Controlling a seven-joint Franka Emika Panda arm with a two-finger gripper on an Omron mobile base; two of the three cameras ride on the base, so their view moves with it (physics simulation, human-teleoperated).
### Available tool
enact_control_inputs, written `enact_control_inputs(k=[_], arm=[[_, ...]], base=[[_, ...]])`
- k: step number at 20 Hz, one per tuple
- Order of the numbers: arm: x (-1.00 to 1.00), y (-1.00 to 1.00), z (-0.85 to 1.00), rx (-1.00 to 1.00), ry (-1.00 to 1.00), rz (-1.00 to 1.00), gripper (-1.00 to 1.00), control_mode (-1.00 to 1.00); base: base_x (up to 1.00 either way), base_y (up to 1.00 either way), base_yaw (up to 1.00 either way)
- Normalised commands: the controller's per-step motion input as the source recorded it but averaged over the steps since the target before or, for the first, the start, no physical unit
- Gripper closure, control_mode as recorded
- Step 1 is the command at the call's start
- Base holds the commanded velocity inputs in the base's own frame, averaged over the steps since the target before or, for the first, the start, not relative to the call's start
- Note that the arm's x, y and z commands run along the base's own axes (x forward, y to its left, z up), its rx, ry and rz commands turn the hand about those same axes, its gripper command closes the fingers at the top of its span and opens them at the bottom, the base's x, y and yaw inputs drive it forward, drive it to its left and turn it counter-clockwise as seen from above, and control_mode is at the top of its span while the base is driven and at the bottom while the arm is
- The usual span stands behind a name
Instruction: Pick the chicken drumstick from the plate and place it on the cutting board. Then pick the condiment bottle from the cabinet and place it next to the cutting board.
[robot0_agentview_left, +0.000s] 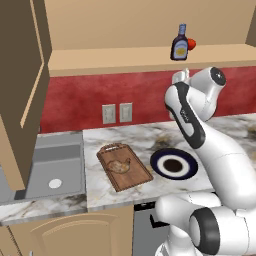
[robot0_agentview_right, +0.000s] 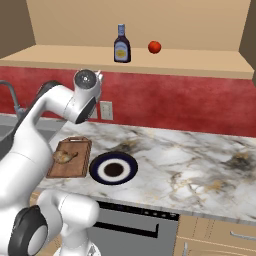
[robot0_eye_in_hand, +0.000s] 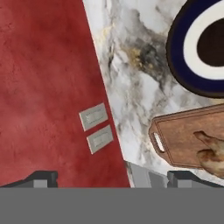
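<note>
With the small golden-brown chicken drumstick (robot0_agentview_left: 120, 165) already lying on the reddish-brown wooden cutting board (robot0_agentview_left: 136, 179), beside the vacant round navy plate (robot0_agentview_left: 158, 162) on the marbled worktop (robot0_agentview_right: 200, 165), I judge the bottle step is in hand. My fingers (robot0_eye_in_hand: 111, 178) stand wide apart, holding nothing. Next I must reach up to the dark brown condiment bottle (robot0_agentview_right: 121, 45), upright on the tan wall cabinet (robot0_agentview_right: 200, 67) shelf beside a small red ball (robot0_agentview_right: 154, 47).
</note>
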Motion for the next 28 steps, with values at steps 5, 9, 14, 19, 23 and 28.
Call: enact_control_inputs(k=[5,9,14,19,23,28], arm=[[0.00,-0.19,0.04,0.11,0.00,-0.11,-1.00,-1.00],[0.00,-0.18,0.00,0.12,0.00,-0.12,-1.00,-1.00],[0.00,-0.21,0.00,0.13,0.00,-0.10,-1.00,-1.00],[0.00,-0.23,0.00,0.14,0.00,-0.09,-1.00,-1.00],[0.02,-0.24,0.00,0.12,0.03,-0.08,-1.00,-1.00],[0.00,-0.22,0.00,0.10,0.03,-0.04,-1.00,-1.00]], base=[[0.00,0.00,0.00],[0.00,0.00,0.00],[0.00,0.00,0.00],[0.00,0.00,0.00],[0.00,0.00,0.00],[0.00,0.00,0.00]])
